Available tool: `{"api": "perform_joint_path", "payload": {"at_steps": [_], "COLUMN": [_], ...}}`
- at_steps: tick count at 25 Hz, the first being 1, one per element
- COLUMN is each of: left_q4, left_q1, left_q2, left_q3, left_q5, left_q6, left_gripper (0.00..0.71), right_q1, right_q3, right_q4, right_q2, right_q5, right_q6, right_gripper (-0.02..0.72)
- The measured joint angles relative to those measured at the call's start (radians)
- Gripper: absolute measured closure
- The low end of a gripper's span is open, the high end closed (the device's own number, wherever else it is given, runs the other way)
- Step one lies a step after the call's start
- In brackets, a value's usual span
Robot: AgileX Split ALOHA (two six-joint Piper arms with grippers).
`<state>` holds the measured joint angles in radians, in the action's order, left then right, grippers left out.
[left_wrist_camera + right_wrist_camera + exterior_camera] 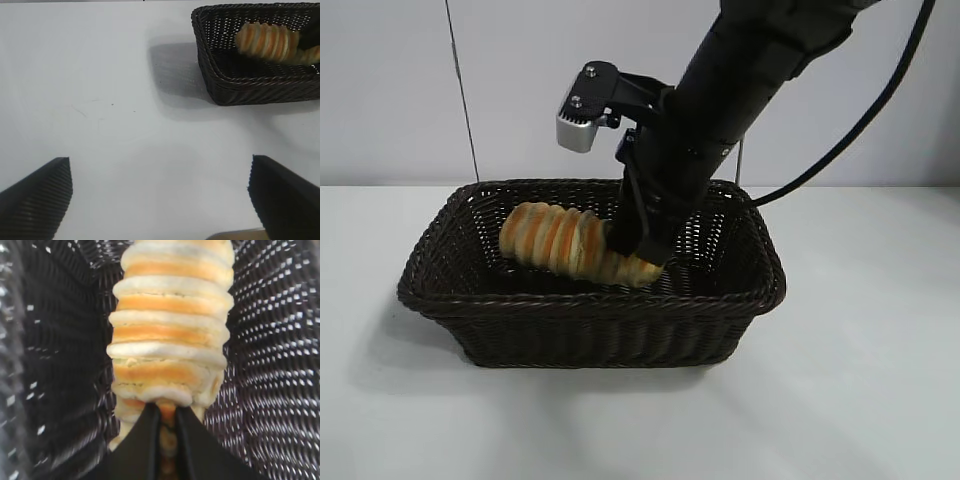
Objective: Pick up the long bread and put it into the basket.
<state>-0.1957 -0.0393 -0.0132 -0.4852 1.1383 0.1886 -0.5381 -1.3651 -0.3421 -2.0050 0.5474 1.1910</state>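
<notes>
My right gripper [638,245] slants steeply into the basket [590,325], pinching the long bread's [560,240] end; left gripper [160,197] spread over the table [100,100].

No readable text, label, brand, number or sign is showing in any of the 3 views. Nothing is printed on the dark brown woven wicker basket [590,320], on the pale tan loaf with orange-brown ridged stripes [565,240], on the black right arm's silver-grey camera block [578,128], or on the plain white tabletop [860,400].
</notes>
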Motion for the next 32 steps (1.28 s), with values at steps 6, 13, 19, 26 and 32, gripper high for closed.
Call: {"api": "perform_joint_path", "payload": {"at_steps": [6, 13, 19, 26, 32], "left_q4": [0.000, 0.000, 0.000, 0.000, 0.000], "left_q1": [0.000, 0.000, 0.000, 0.000, 0.000], "left_q2": [0.000, 0.000, 0.000, 0.000, 0.000], "left_q3": [0.000, 0.000, 0.000, 0.000, 0.000], "left_q5": [0.000, 0.000, 0.000, 0.000, 0.000], "left_q6": [0.000, 0.000, 0.000, 0.000, 0.000], "left_gripper": [0.023, 0.023, 0.023, 0.023, 0.023], "right_q1": [0.000, 0.000, 0.000, 0.025, 0.121], "right_q3": [-0.002, -0.002, -0.014, -0.149, -0.317], "right_q4": [0.002, 0.002, 0.004, 0.113, 0.305], "right_q2": [-0.001, 0.022, 0.116, 0.158, 0.158], "right_q5": [-0.024, -0.047, -0.052, 0.132, 0.384], "right_q6": [-0.012, -0.031, -0.207, -0.703, -1.128], "right_gripper": [0.574, 0.224, 0.120, 0.026, 0.011]}}
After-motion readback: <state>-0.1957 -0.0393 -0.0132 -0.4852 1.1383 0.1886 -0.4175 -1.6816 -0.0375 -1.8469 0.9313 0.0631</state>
